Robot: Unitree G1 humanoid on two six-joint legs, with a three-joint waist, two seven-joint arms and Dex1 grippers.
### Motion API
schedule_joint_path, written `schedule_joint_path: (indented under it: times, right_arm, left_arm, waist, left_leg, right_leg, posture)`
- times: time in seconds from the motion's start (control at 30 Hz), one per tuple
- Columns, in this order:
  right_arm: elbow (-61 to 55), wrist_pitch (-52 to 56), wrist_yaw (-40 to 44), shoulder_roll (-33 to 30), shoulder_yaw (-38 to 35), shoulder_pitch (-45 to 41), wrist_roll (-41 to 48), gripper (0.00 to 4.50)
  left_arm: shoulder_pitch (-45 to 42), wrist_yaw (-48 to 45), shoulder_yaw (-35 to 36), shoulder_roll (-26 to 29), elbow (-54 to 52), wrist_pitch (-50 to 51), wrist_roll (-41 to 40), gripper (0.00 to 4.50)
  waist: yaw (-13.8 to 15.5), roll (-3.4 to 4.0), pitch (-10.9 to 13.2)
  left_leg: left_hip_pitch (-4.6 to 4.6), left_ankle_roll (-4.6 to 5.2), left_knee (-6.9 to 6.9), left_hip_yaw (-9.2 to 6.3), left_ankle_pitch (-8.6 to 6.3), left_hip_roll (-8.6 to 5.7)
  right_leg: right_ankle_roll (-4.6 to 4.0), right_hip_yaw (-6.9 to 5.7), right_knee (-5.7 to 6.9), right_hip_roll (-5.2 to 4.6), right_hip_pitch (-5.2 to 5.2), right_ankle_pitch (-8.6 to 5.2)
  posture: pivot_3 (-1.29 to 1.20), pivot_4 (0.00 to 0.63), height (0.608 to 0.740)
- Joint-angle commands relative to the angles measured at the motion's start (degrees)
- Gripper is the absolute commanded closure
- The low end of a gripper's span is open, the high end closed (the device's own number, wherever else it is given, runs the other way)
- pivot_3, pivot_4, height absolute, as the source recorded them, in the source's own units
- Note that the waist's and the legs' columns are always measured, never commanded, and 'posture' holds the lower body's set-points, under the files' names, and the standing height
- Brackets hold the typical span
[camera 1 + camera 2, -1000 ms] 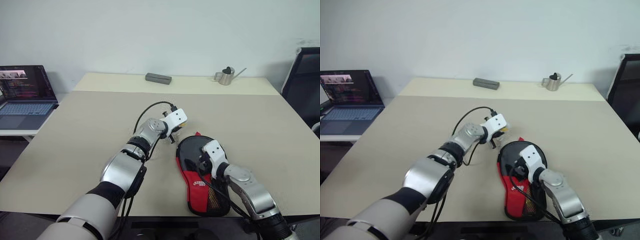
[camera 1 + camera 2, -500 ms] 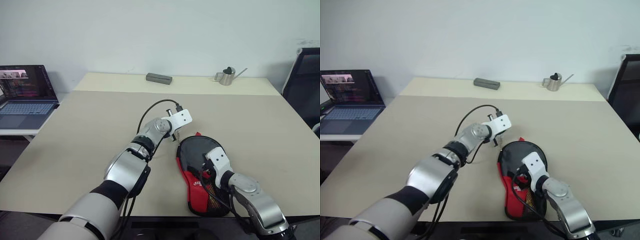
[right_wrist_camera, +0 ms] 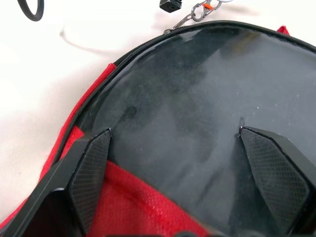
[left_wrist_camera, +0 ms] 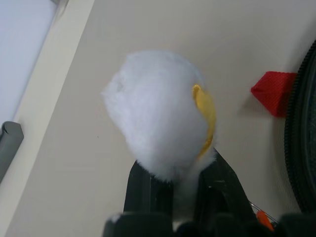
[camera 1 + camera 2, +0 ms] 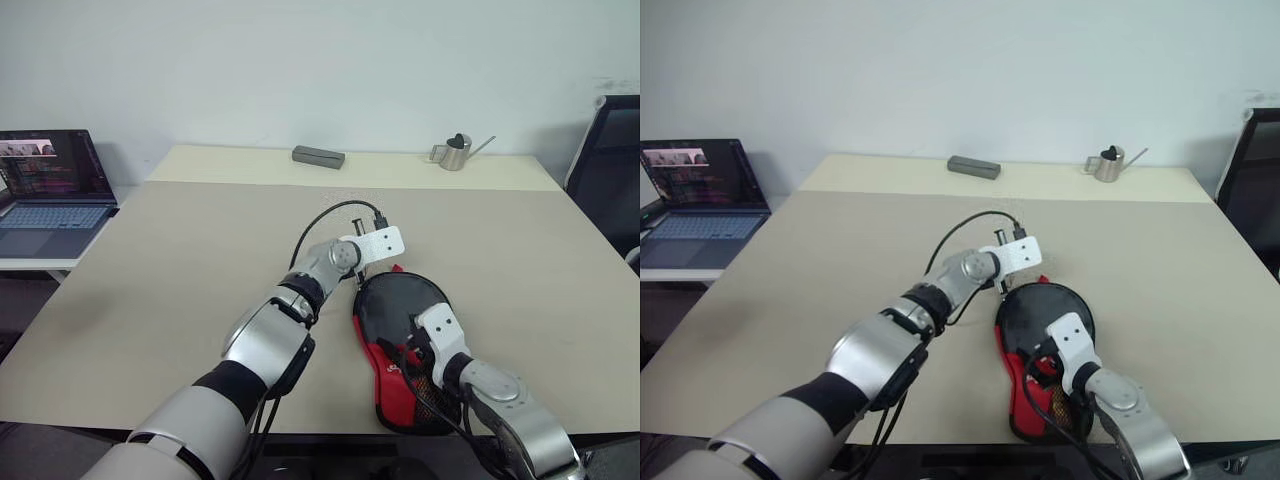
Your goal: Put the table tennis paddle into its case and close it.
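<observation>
left tool [image 4: 170,185] clamped, perhaps on zip pull, case [image 5: 400,345]

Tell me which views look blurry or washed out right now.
Left wrist view: the white fluffy ball held in the left gripper is soft, out of focus. Right wrist view: the table is blown out pale, while the case stays sharp. Head views: evenly lit.

Silver-grey jointed arms with black bands, white wrist housings, a looping black cable [image 5: 325,212], and black textured fingers [image 3: 91,168].
</observation>
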Motion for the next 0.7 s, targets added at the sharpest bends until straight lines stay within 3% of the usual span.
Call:
schedule_joint_path:
  times: [0.03, 0.3, 0.7]
  right_arm:
    - [2.9, 6.2, -0.6, -0.6, 2.1, 4.5, -0.4, 0.00]
    - [-0.6, 7.7, -2.2, -0.5, 1.8, 7.6, -0.1, 0.00]
    - [-3.1, 8.5, -4.3, 0.2, 2.1, 9.7, 0.0, 0.00]
  left_arm:
    - [-3.1, 2.5, -0.8, 0.1, -0.6, -1.2, 1.4, 4.39]
    - [-5.6, 5.2, 0.4, 0.7, -0.4, -0.1, 0.9, 4.39]
    - [-6.5, 7.4, -0.2, -3.1, -0.2, 1.1, 1.9, 4.39]
  waist:
    - [0.0, 0.00, 0.0]
    - [0.0, -0.07, 0.1]
    - [0.1, -0.19, 0.2]
  left_leg:
    - [0.00, 0.00, 0.00, 0.00, 0.00, 0.00]
    - [0.00, -0.12, 0.00, -0.02, -0.08, 0.00]
    - [0.00, -0.37, 0.00, -0.03, -0.22, 0.01]
  right_leg:
    - [0.00, 0.00, 0.00, 0.00, 0.00, 0.00]
    - [0.03, -0.03, -0.01, -0.04, 0.00, -0.02]
    - [0.04, -0.06, -0.02, -0.04, 0.00, -0.03]
  posture:
    - [0.00, 0.150, 0.740]
    - [0.00, 0.150, 0.740]
    - [0.00, 0.150, 0.740]
